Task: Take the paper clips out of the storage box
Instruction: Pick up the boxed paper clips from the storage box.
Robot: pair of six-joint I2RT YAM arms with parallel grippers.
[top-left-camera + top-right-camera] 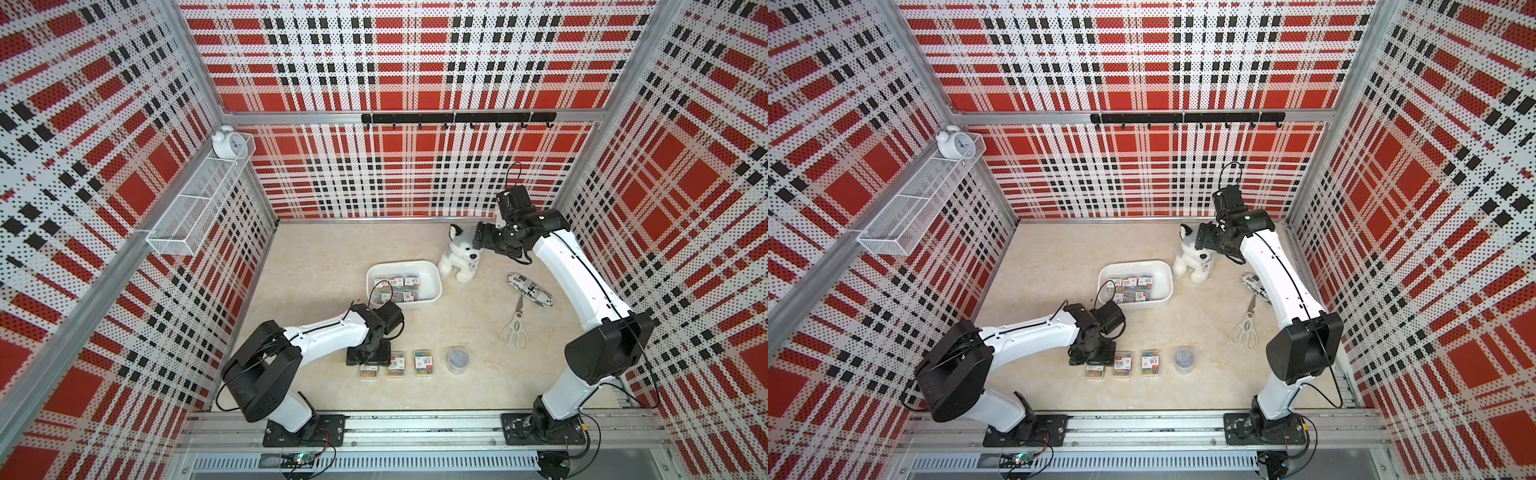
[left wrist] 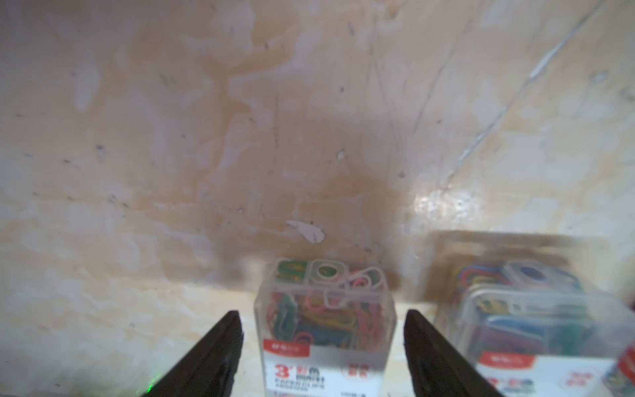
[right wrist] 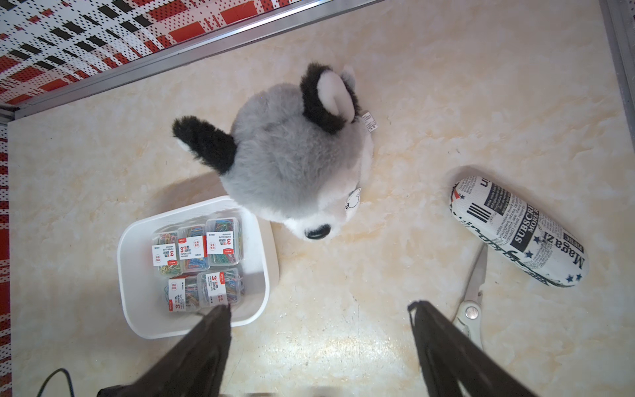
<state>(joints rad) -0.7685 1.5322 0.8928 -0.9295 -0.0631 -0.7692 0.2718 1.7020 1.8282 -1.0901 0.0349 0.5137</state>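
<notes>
Between left pincer (image 2: pixel 322 312) jaws, spread, untouching: paper-clip case (image 2: pixel 324 333), long axis along jaws; right pincer (image 3: pixel 318 305) agape, empty.

Plush dog (image 1: pixel 459 257) sits upright on the table (image 1: pixel 316 249), near the back wall. Newsprint case (image 1: pixel 530 289) lies flat close by. Scissors (image 1: pixel 515 328) closed, tip at the case (contact unclear). Clock (image 1: pixel 228 143) stands in the wall-hung wire basket (image 1: pixel 195 208), far end. Black hook rail (image 1: pixel 457 118) on the back wall.
</notes>
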